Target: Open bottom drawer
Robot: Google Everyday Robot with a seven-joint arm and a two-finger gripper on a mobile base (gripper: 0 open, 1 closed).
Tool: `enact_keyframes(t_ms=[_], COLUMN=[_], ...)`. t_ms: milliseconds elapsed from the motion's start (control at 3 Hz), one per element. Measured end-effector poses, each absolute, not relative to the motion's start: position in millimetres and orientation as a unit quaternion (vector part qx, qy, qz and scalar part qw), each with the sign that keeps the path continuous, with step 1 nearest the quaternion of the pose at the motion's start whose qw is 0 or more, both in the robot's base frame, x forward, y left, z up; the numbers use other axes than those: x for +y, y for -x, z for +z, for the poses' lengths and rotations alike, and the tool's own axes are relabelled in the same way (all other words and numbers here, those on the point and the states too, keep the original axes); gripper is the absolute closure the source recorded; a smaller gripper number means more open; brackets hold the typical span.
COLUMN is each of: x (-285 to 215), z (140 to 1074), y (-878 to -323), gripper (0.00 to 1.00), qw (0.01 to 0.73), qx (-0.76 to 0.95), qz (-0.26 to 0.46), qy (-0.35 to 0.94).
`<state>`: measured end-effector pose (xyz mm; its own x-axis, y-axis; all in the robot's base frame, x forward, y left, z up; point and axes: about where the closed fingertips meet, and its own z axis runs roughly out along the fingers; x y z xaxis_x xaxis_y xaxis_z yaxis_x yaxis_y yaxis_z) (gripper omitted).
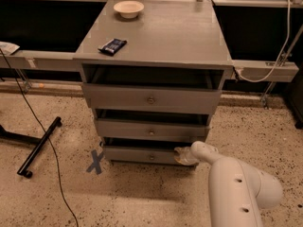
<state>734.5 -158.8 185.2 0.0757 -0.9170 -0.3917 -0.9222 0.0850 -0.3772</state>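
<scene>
The grey cabinet [156, 37] has three drawers, all pulled out a little. The bottom drawer [142, 154] is the lowest and shallowest, with a small round knob [152, 157] at its centre. My gripper [182, 155] is at the right end of the bottom drawer's front, touching its top edge. The white arm [234, 186] reaches in from the lower right and hides the drawer's right corner. The middle drawer [151, 129] and the top drawer [150, 98] sit above it.
A white bowl [128, 8] and a dark packet [112, 45] lie on the cabinet top. A black stand leg [40, 145] and a cable [42, 141] lie on the speckled floor at the left. A blue tape cross [96, 161] marks the floor by the cabinet.
</scene>
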Motion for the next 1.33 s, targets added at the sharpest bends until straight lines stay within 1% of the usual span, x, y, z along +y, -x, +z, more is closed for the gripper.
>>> enact_keyframes(t_ms=[667,1000,1333], x=[-158.8,-158.8,-158.8], z=[187.9,191.7,194.2], y=[-734.4,-734.3,-734.2], gripper=[1.00,0.84,0.59], qw=[0.283,0.283,0.283], qx=[0.680,0.680,0.680], qz=[0.005,0.005,0.005], qy=[0.676,0.676,0.676])
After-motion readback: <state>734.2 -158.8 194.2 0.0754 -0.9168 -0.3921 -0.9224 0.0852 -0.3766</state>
